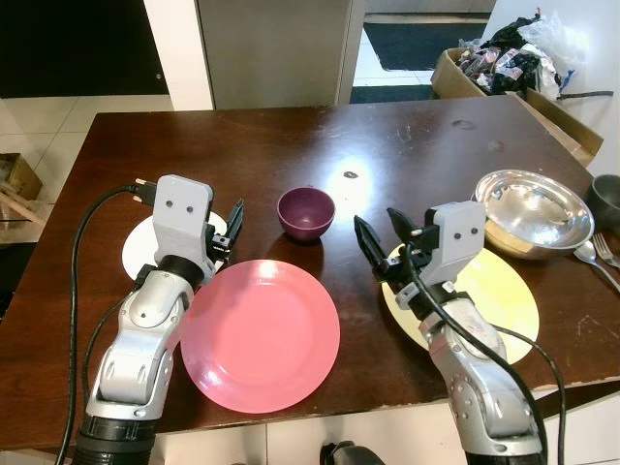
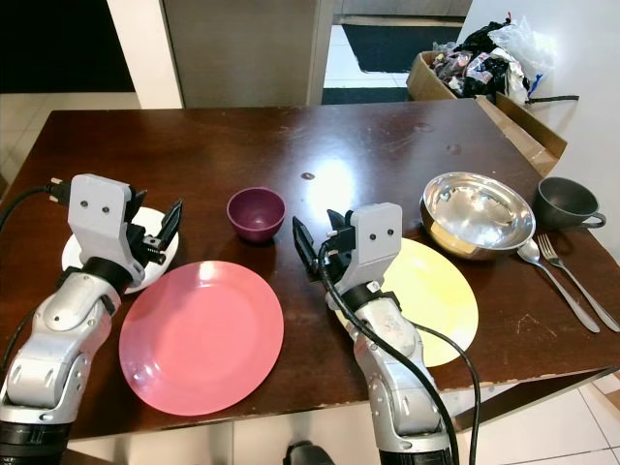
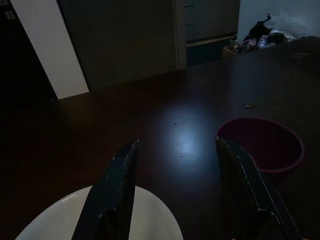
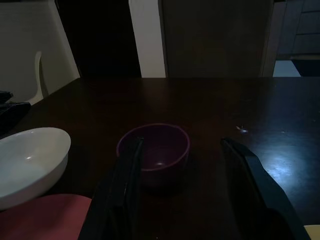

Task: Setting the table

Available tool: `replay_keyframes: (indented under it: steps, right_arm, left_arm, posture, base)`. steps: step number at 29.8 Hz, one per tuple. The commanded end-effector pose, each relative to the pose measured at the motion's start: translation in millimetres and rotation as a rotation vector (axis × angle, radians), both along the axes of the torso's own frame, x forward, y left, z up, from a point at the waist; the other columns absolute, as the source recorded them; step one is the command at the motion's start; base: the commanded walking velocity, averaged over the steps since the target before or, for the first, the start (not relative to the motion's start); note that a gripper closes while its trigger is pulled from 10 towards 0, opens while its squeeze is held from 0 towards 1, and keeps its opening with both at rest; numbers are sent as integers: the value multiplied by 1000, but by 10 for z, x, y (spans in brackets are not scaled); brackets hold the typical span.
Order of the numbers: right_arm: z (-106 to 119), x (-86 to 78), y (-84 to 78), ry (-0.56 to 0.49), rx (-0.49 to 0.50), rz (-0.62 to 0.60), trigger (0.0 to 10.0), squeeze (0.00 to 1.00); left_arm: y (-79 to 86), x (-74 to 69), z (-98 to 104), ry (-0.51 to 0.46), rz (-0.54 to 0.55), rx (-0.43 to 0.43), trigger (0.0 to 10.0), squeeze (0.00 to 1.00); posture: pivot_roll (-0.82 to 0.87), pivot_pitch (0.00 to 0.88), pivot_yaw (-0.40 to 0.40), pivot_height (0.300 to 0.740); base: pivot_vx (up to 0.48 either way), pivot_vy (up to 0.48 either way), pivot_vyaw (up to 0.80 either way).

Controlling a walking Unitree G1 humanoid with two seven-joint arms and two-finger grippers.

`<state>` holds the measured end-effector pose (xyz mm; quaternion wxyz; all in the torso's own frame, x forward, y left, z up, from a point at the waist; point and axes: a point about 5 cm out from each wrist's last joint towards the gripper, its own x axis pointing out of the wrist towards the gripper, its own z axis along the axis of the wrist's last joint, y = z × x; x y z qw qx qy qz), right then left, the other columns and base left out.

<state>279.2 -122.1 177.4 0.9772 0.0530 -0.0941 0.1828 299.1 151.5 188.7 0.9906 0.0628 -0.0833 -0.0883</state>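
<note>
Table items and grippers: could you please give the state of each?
Purple bowl: upright, empty.
Pink plate: flat, empty.
Yellow plate: flat, empty.
Steel bowl: upright, empty.
Left gripper: open, over white dish.
Right gripper: open, holding nothing.

2 silver jointed arms end in grey boxy wrist housings with 2 dark screw holes, black cables trailing behind, each carrying 2 long black fingers (image 1: 235, 219).

Two plates (image 2: 201, 334), three bowls (image 2: 256, 213), one mug (image 2: 565, 202), one fork (image 2: 575, 279), one spoon (image 2: 550, 278).
</note>
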Motion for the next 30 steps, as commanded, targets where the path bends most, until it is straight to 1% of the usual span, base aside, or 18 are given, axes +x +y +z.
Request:
replay_keyframes:
  steps: [1,14,30]
  right_arm:
    - [-13,18,-21,7,18,-7,10000,0]
    - [-21,30,-27,11,32,-9,10000,0]
    - [-42,27,-21,20,41,-8,10000,0]
  left_arm:
    - [-13,-2,-51,17,-7,0,10000,0]
    - [-5,-3,-61,24,-9,4,10000,0]
    - [12,-16,-65,31,-5,8,10000,0]
  posture:
    - [-160,0,36,740]
    - [-154,0,39,740]
    - [-148,0,41,740]
  base:
    - [0,0,0]
    - [0,0,0]
    - [-381,0,0]
